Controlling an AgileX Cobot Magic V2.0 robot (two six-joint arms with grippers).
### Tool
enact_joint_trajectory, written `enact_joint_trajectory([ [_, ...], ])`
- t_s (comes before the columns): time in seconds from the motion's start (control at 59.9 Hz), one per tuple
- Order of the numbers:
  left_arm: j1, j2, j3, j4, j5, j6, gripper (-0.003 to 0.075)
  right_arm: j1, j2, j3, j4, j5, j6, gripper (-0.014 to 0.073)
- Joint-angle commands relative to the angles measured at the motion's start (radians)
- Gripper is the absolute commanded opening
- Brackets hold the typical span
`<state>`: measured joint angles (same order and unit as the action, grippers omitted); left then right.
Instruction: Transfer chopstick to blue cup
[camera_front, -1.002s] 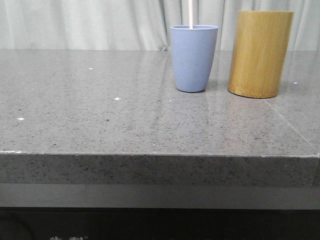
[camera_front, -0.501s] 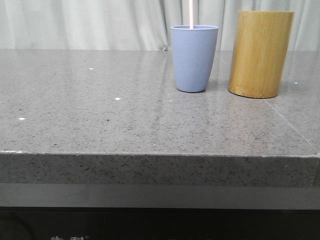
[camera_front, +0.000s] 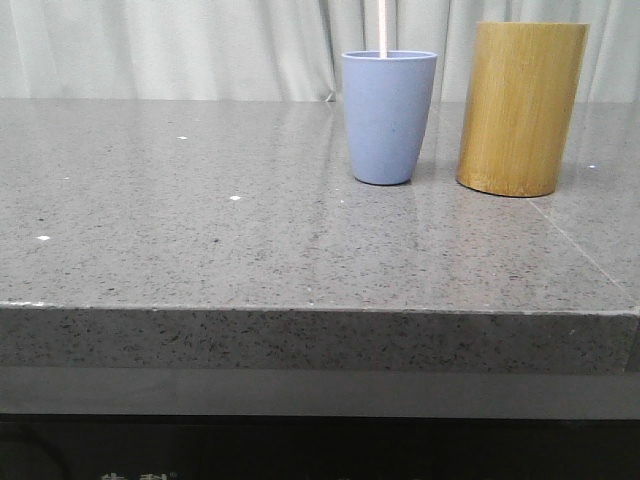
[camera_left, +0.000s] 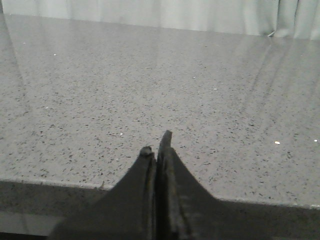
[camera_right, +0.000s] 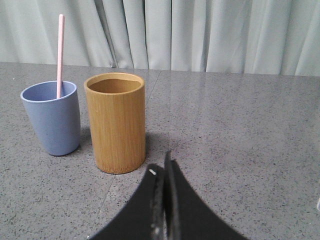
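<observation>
Chopstick (camera_front: 382, 27) stands upright inside blue cup (camera_front: 389, 117), upper centre of frame, beside bamboo cylinder (camera_front: 520, 108). Left gripper (camera_left: 156, 150) and right gripper (camera_right: 162, 170): jaws closed, holding nothing.

So on the table (camera_front: 200, 230) the cup (camera_front: 389, 117) sits toward the back, right of centre, and the bamboo holder (camera_front: 520, 108) stands just to its right, close but not touching, with the curtain (camera_front: 160, 45) behind both. The chopstick (camera_front: 382, 27) stands in the cup, pretty much upright, sticking well up past the rim. From the right wrist view the holder (camera_right: 116, 129) is the nearer one with the cup (camera_right: 52, 118) and chopstick (camera_right: 60, 52) just beyond it, and the whole left and front of the table has nothing standing on it.
</observation>
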<state>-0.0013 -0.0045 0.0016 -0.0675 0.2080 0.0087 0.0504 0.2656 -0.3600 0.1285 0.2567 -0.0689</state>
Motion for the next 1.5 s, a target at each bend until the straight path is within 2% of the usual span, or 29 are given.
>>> enact_joint_trajectory([
  [0.0, 0.011, -0.024, 0.008, -0.011, -0.066, -0.003, -0.0019, -0.006, 0.007, -0.026, 0.002, -0.086, -0.004, -0.0067],
  [0.902, 0.011, -0.024, 0.008, -0.011, -0.066, -0.003, -0.0019, -0.006, 0.007, -0.012, 0.001, -0.092, -0.004, -0.0067],
  [1.052, 0.011, -0.024, 0.008, -0.011, -0.066, -0.003, -0.0019, -0.001, -0.009, 0.093, -0.006, -0.135, -0.004, -0.0067],
  [1.236, 0.011, -0.024, 0.008, -0.011, -0.066, -0.003, -0.0019, 0.005, -0.119, 0.295, -0.006, -0.200, -0.004, -0.0067],
  [1.353, 0.011, -0.024, 0.008, -0.011, -0.067, -0.003, -0.0019, 0.005, -0.202, 0.383, -0.006, -0.200, -0.004, -0.0067],
  [1.486, 0.011, -0.024, 0.008, -0.011, -0.067, -0.003, -0.0019, 0.004, -0.265, 0.382, -0.006, -0.117, -0.004, -0.0067],
])
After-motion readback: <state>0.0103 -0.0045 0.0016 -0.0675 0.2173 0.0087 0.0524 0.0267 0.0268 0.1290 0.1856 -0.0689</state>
